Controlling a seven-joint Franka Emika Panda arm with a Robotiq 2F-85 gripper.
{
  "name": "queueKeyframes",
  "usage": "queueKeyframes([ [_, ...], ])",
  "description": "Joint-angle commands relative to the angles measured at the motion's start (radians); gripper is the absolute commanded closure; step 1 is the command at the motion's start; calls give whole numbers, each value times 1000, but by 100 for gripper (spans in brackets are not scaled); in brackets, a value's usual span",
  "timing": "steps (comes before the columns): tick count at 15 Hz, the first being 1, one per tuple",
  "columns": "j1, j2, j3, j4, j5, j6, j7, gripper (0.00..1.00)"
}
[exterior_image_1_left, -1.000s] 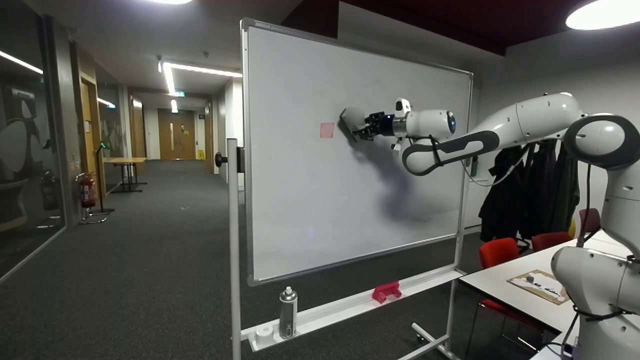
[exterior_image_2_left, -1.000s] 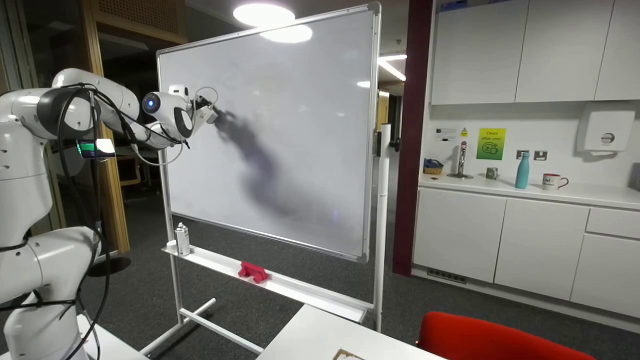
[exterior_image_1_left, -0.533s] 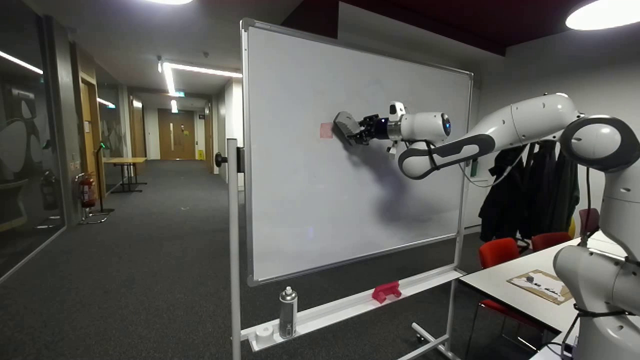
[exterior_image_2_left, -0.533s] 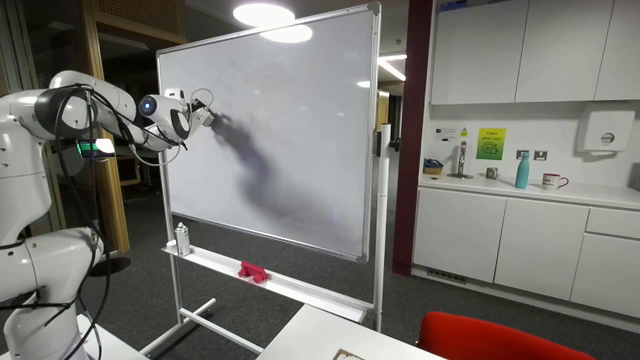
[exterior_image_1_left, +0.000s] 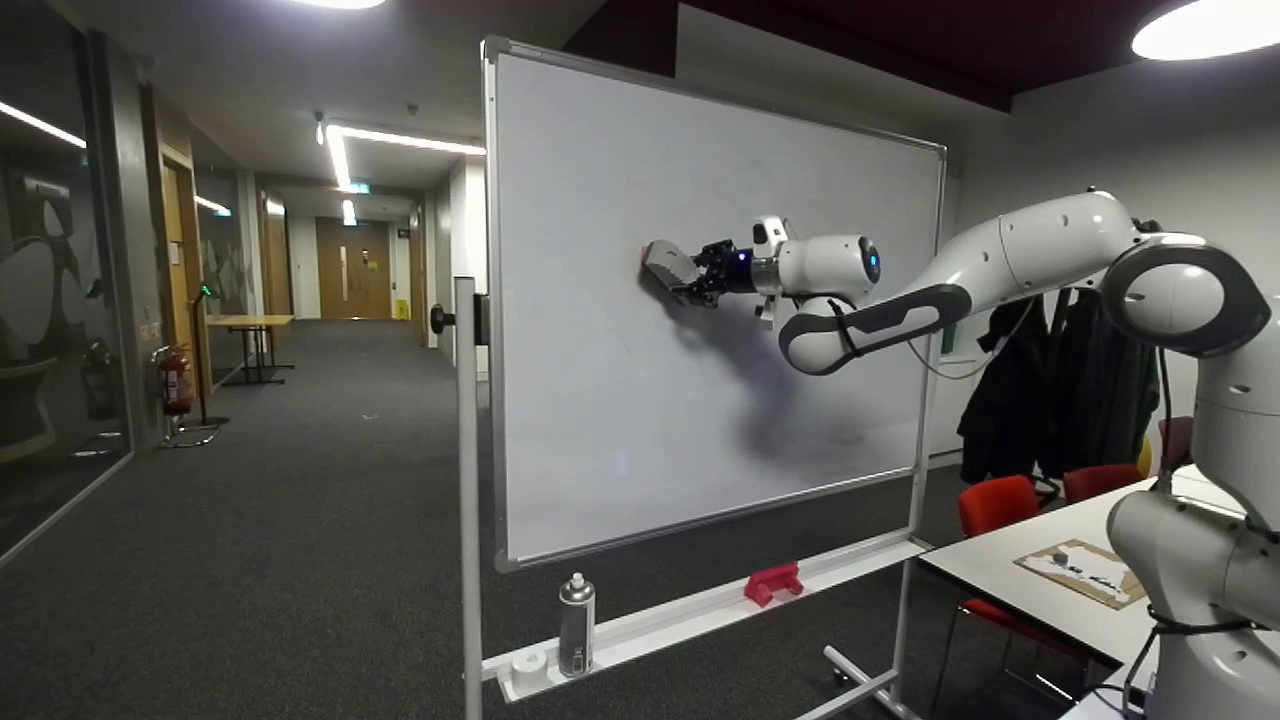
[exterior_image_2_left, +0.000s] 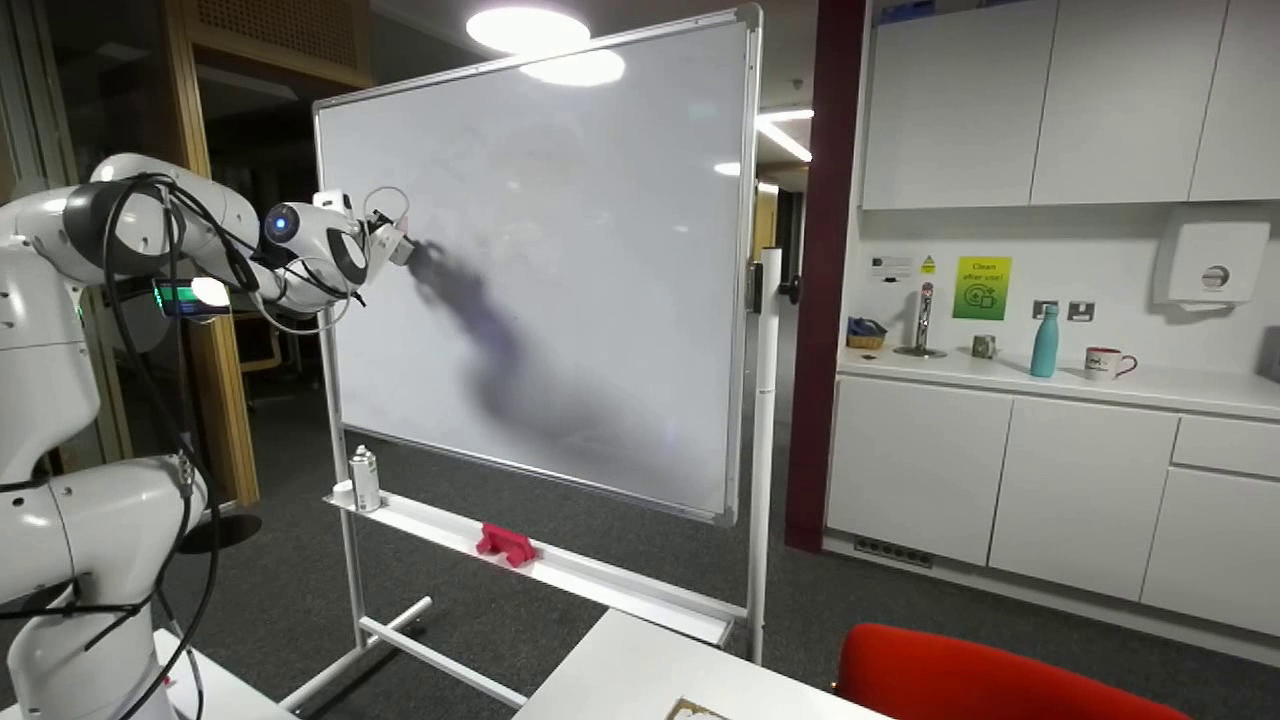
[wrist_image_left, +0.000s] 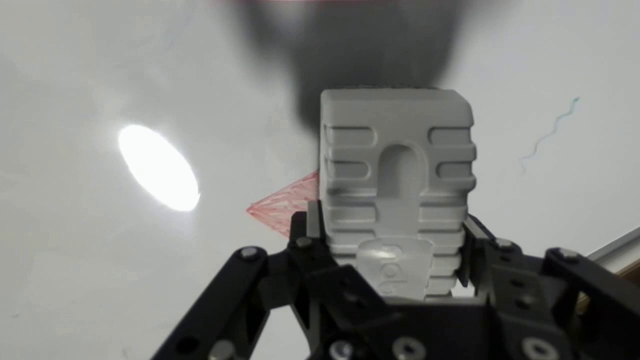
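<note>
Wrist view, left to right: red patch (wrist_image_left: 282, 204), exposed by one corner left of grey eraser (wrist_image_left: 400, 170); eraser gripped firmly in tool (wrist_image_left: 393, 227), over whiteboard (wrist_image_left: 100, 280); blue-green squiggle (wrist_image_left: 555, 127) at right, visible here alone. In an exterior view, barely a red sliver. Against one second earlier: eraser lower, farther left, over most of red patch. Writing: "Clean after use!" on green poster (exterior_image_2_left: 983, 287), right of whiteboard; eraser embossing unreadable.

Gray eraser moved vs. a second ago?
Yes. In an exterior view the gray eraser has shifted image-left and slightly down: then clear of the red patch on the whiteboard, it now hides most of it there.
</note>
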Motion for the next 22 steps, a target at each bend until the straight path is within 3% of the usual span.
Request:
queueKeyframes([
  [1, -68, 82, 19, 89, -23, 0, -35, 65],
  [6, -143, 143, 58, 131, -36, 0, -44, 65],
  [7, -89, 114, 29, 91, -15, 0, -37, 40],
  [12, -107, 123, 46, 98, -21, 0, -37, 40],
  [13, -110, 131, 43, 113, -21, 0, -48, 65],
  [22, -188, 147, 110, 160, -86, 0, -90, 65],
])
